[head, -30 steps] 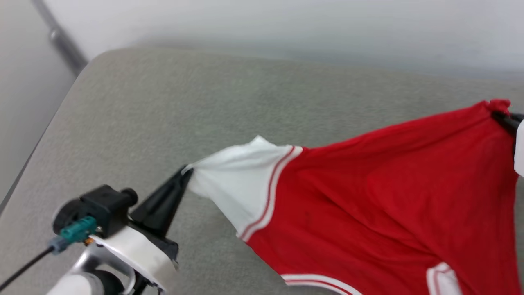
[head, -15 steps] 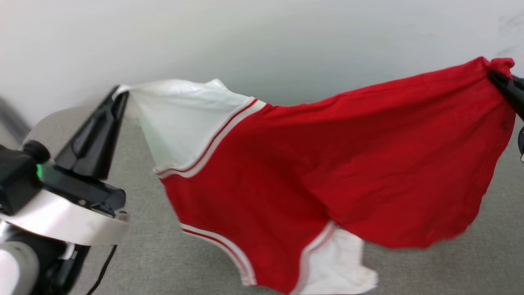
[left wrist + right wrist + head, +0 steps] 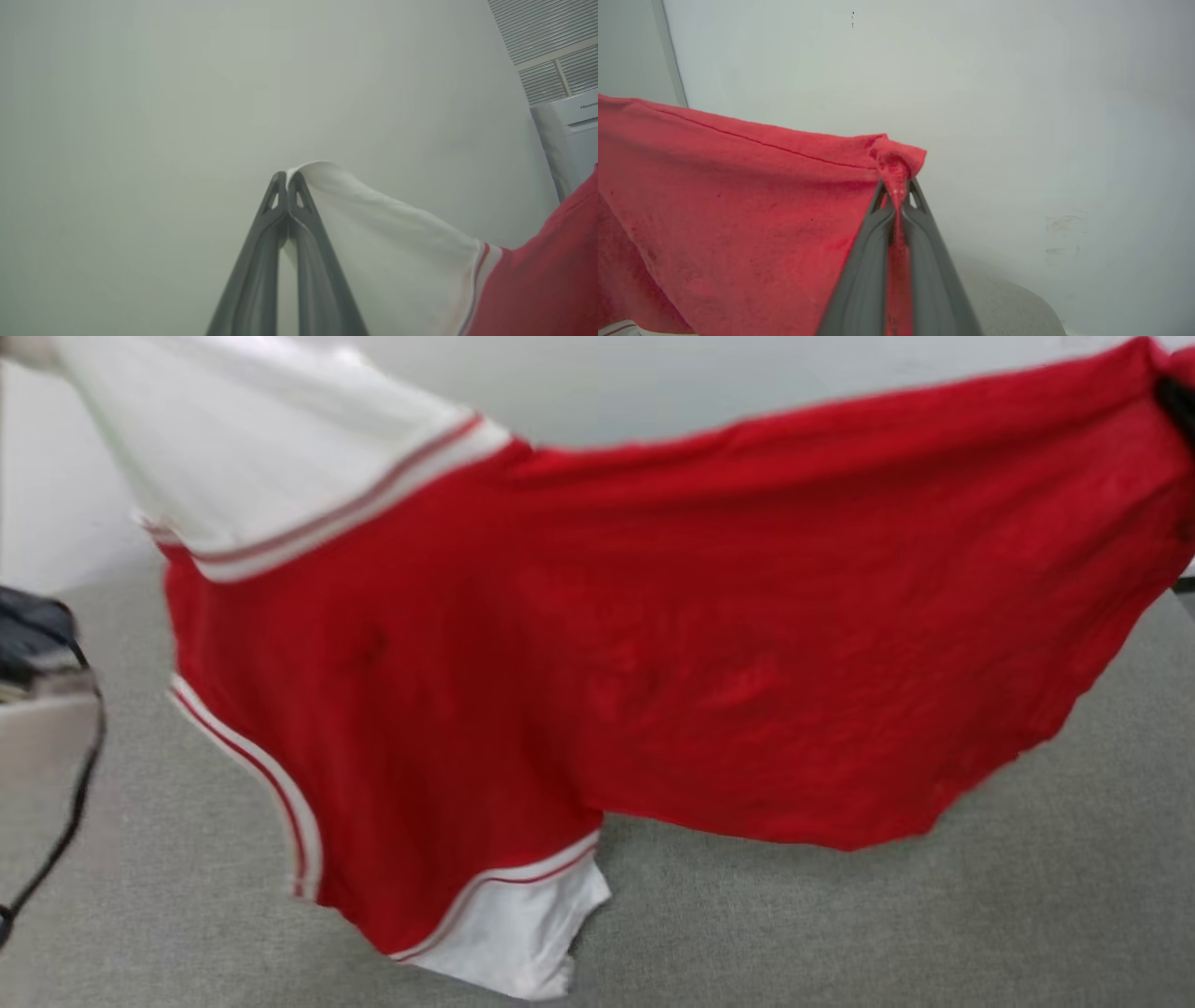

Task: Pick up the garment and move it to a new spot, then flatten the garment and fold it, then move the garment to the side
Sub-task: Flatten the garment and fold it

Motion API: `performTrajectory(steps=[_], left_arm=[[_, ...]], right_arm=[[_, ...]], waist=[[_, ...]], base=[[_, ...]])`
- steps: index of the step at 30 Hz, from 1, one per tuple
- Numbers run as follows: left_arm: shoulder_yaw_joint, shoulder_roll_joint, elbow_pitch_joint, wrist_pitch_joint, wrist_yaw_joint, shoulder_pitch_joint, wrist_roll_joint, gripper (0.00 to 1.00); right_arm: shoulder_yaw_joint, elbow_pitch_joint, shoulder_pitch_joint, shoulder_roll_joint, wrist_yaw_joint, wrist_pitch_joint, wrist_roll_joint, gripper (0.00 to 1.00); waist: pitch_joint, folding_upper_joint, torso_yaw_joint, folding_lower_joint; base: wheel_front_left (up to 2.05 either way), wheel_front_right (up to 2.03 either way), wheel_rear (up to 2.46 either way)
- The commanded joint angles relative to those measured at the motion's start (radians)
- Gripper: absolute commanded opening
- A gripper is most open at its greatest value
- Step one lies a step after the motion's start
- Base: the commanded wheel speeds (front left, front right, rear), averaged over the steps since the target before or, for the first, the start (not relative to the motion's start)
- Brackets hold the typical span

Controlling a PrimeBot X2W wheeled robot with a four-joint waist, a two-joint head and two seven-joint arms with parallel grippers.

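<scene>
The garment (image 3: 653, 644), a red jersey with white sleeves and striped trim, hangs in the air, stretched wide between my two grippers above the grey padded surface (image 3: 840, 924). In the left wrist view my left gripper (image 3: 286, 178) is shut on the tip of a white sleeve (image 3: 397, 242). In the right wrist view my right gripper (image 3: 896, 189) is shut on a bunched red corner of the garment (image 3: 714, 210). That gripper's dark tip (image 3: 1172, 397) shows at the head view's top right. The second white sleeve (image 3: 523, 933) dangles lowest, just over the surface. Lettering is hidden.
A pale wall (image 3: 653, 383) rises behind the surface. My left arm's pale wrist and black cable (image 3: 56, 728) sit at the head view's left edge. A white air-conditioner unit (image 3: 574, 135) stands at the left wrist view's right.
Both grippers have risen, lifting the garment off the surface and spreading it. The left gripper with the white sleeve has climbed to the head view's top left corner.
</scene>
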Motion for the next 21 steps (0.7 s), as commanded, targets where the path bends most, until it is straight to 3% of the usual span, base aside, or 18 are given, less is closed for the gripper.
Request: performTrajectory(steps=[1, 6, 12, 21], left_arm=[[0.015, 0.012, -0.01, 0.014, 0.007, -0.046, 0.002, 0.0], [0.033, 0.045, 0.014, 0.046, -0.009, -0.193, 0.002, 0.0], [-0.014, 0.092, 0.101, 0.074, -0.086, -0.42, 0.036, 0.0], [-0.1, -0.008, 0.363, 0.093, -0.172, -0.831, 0.003, 0.0]], right_arm=[[-0.009, -0.015, -0.024, -0.003, 0.0, -0.01, 0.002, 0.0], [-0.026, -0.018, -0.091, -0.017, 0.0, -0.029, -0.035, 0.0], [-0.025, 0.027, -0.238, -0.025, 0.0, -0.065, -0.068, 0.0], [0.026, 0.172, -0.533, -0.056, 0.0, -0.091, -0.118, 0.0]], waist=[[0.045, 0.0, -0.013, 0.0], [0.152, 0.0, -0.018, 0.0], [0.31, 0.0, -0.013, 0.0], [0.5, 0.0, 0.014, 0.0]], base=[[0.0, 0.0, 0.0], [0.0, 0.0, 0.0], [0.0, 0.0, 0.0], [0.0, 0.0, 0.0]])
